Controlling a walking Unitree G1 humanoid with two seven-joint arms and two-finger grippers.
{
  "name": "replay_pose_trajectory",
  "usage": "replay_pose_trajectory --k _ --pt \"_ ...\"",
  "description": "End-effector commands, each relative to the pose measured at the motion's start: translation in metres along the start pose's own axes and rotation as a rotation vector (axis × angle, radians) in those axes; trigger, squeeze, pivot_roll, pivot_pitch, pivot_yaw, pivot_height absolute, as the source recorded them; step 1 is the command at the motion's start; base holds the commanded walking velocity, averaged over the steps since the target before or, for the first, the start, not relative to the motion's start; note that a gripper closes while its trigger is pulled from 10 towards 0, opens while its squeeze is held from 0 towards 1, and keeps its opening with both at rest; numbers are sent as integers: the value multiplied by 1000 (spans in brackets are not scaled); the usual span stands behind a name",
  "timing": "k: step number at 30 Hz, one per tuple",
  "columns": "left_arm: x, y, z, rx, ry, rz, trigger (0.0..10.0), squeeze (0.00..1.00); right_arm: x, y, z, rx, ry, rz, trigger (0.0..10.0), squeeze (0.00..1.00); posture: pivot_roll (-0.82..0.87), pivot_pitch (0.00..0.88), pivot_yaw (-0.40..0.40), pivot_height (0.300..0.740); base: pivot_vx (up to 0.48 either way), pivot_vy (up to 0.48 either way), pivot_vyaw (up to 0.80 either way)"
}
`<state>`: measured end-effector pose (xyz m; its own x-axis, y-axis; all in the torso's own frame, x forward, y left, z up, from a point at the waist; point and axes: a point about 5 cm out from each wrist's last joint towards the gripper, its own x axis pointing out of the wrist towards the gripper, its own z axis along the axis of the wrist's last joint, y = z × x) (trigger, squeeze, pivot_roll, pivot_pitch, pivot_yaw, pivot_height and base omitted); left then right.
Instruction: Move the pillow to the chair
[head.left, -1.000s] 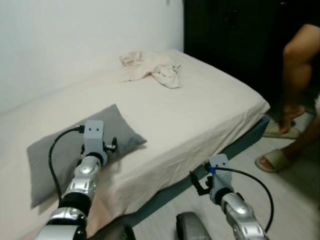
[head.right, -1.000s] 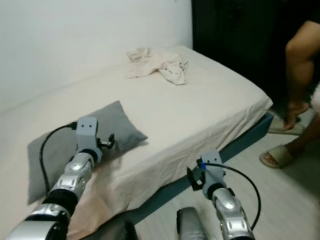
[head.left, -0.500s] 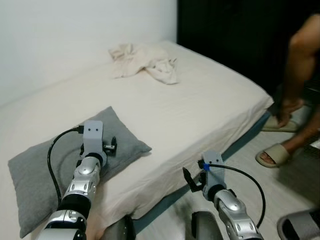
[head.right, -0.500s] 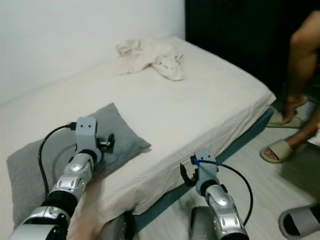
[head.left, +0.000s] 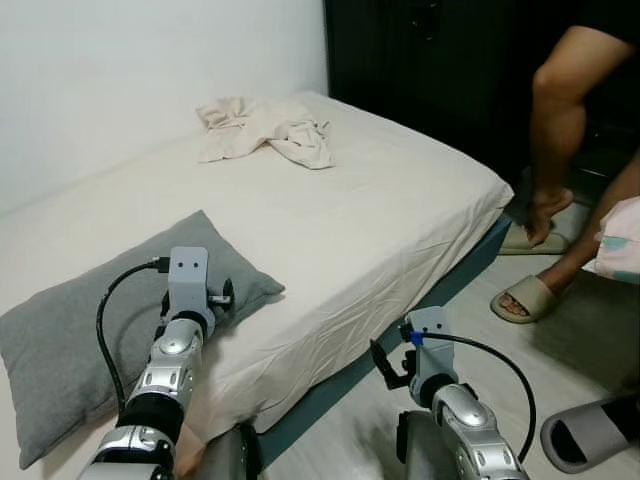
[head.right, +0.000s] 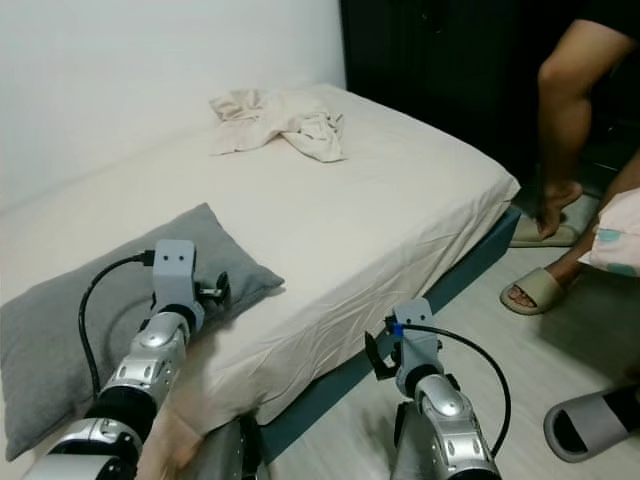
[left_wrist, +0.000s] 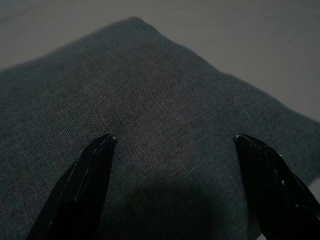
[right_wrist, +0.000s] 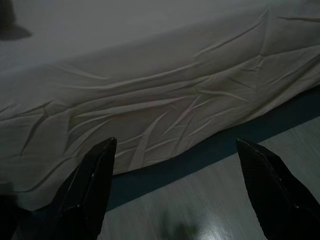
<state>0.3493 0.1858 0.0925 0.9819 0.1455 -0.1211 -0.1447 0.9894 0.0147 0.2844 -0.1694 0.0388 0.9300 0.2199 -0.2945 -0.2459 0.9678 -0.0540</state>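
You are holding the left gripper (left_wrist: 172, 145) over the pillow (head.left: 90, 320), fingers spread wide and gripping nothing, the grey cloth lying between and beneath the tips. Whether the tips are touching the cloth cannot be told. The pillow is lying flat at the near end of the bed (head.left: 400, 210), its pointed corner reaching toward the bed's near edge.

The right gripper (right_wrist: 177, 187) is hanging off that edge, low over the floor (head.right: 560, 370), also wide open and empty, facing the sheet's drooping side.

The risk: closing here, near the right end of the pillow, may be pinching only a thin fold of cover, which could be slipping free on the lift; a one-sided grab could be leaving the pillow sagging and dragging the sheet.

Farther along the bed, a crumpled cloth (head.left: 262, 128) is lying near the wall. Past the bed's far corner, a person's legs (head.left: 555, 130) and sandalled foot (head.left: 525, 298) are standing close, with a loose slipper (head.right: 590, 420) on the floor. Swinging away with the load could be bringing an arm or your step into them. No chair is in sight, so the carry would be starting blind.
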Motion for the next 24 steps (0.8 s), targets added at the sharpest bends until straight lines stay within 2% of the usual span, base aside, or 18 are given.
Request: replay_pose_trajectory --k 1,4,6,9,14,19,21,22,23,24 --pt "-1 6 -3 -19 15 32 10000 0 -1 3 -3 21 5 7 10000 0 -132 129 130 535 0 0 0" --pt "2 10 5 -31 -15 65 10000 0 0 2 -2 18 6 7 10000 0 -133 127 129 535 0 0 0" --pt "5 25 11 -48 -22 170 10000 0 0 1 -2 16 4 7 10000 0 -136 130 130 535 0 0 0" --pt "4 32 11 -60 -20 228 10000 0 0 1 -2 14 4 6 10000 0 -139 126 133 535 0 0 0" --pt "0 52 -2 -103 52 378 10000 0 -1 -1 -1 14 -1 0 10000 0 -143 126 132 535 0 0 0" --pt "-1 55 -3 -178 80 376 10000 0 -3 -3 -2 13 3 -7 10000 0 -146 136 134 535 0 0 0" --pt "-2 66 -4 -242 102 410 10000 0 -5 -4 -4 10 9 -9 10000 0 -147 139 134 535 0 0 0" --pt "-2 66 -4 -242 102 410 10000 0 -5 -4 -4 10 9 -9 10000 0 -147 139 134 535 0 0 0" --pt "-3 75 -5 -268 117 445 10000 0 -5 -4 -5 10 12 -10 10000 0 -145 142 136 535 0 0 0" --pt "-5 86 -6 -253 137 480 10000 0 -6 -5 -5 9 14 -12 10000 0 -145 142 136 535 0 0 0"
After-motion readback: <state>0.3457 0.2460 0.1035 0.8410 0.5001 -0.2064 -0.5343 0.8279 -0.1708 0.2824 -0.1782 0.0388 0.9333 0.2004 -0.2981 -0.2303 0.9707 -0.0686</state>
